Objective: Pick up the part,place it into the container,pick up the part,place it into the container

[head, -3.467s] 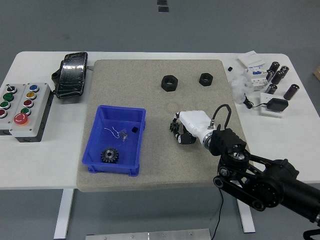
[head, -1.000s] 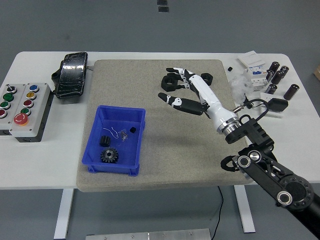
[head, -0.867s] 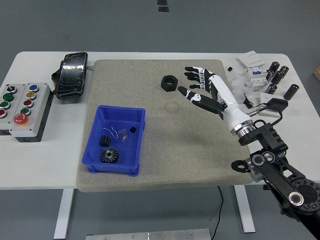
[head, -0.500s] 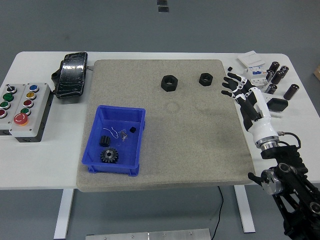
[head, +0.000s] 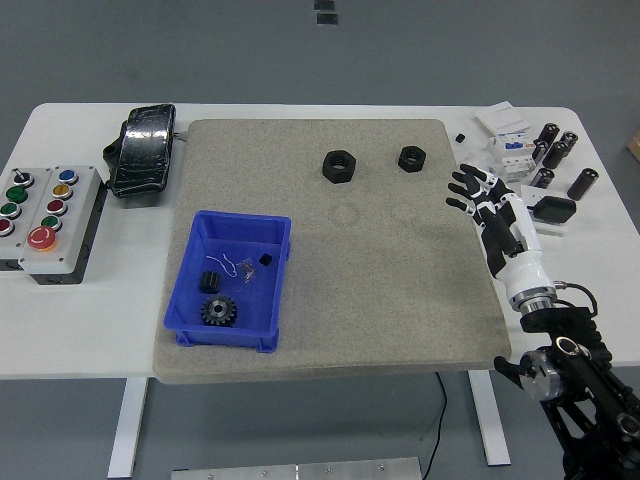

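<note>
Two parts, a gear (head: pixel 218 311) and a small black piece (head: pixel 209 281), are seen lying inside the blue container (head: pixel 213 232), at its near end. Both placements are judged done, so a further pick is probably called for only if the two nuts count as parts. The larger nut (head: pixel 339 165) and the smaller nut (head: pixel 411 158) are found beyond the container, up and to its right. The right hand (head: pixel 490 207) is held far to the container's right, fingers (head: pixel 462 186) spread and empty, pointing away from the robot.
</note>
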Motion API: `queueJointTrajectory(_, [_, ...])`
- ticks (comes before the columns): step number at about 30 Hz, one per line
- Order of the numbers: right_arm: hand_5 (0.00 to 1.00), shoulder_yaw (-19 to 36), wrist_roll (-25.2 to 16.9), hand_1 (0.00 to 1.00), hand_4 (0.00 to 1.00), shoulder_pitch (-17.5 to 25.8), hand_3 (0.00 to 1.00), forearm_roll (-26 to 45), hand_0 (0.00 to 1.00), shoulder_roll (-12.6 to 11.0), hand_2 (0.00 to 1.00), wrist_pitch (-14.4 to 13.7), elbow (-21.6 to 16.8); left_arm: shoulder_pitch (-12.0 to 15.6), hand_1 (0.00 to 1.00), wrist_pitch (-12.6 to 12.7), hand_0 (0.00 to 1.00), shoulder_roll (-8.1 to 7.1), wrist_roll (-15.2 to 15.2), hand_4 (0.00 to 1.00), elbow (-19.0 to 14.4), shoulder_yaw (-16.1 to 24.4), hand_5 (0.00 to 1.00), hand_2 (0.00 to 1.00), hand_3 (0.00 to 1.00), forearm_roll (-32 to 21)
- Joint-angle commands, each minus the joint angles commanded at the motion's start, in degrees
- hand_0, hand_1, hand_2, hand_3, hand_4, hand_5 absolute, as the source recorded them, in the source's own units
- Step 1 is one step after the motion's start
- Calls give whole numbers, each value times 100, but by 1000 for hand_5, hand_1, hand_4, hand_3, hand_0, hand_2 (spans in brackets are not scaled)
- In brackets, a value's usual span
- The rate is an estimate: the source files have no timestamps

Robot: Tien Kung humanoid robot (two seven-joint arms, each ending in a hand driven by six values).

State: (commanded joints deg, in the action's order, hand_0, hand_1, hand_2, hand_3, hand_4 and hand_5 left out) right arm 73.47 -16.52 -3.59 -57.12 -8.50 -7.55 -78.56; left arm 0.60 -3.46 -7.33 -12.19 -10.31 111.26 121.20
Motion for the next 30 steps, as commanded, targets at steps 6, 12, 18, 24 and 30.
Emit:
queueJointTrajectory(6, [544,164,54,728,869,54,713,-148,704,-51,729,-39,-98,28,564,24,659,-70,20,717,0,-59,470,589,634,-174])
queueJointTrajectory(12, [550,366,158,728,861,32,714,-270,702,-197,729,-109,-188,-24,564,14,660,-35,59,719,0,-310,470,589,636,-514])
queueJointTrajectory(18, [547,638,289,729,858,69,712,-485,700,-194,728,-154,-271,-98,564,-18,660,4,127,727,0,-548,497,592,639,-637])
queueJointTrajectory(24, [547,917,391,726,857,62,710,-693,699,-151,729,-159,-324,-198,568,-46,660,-20,255,730,0,-877,500,592,640,-785])
queueJointTrajectory(30, [550,1108,468,725,853,57,699,-850,697,-130,727,-165,-338,-297,569,7,660,-57,490,733,0,-1235,501,594,641,-1325])
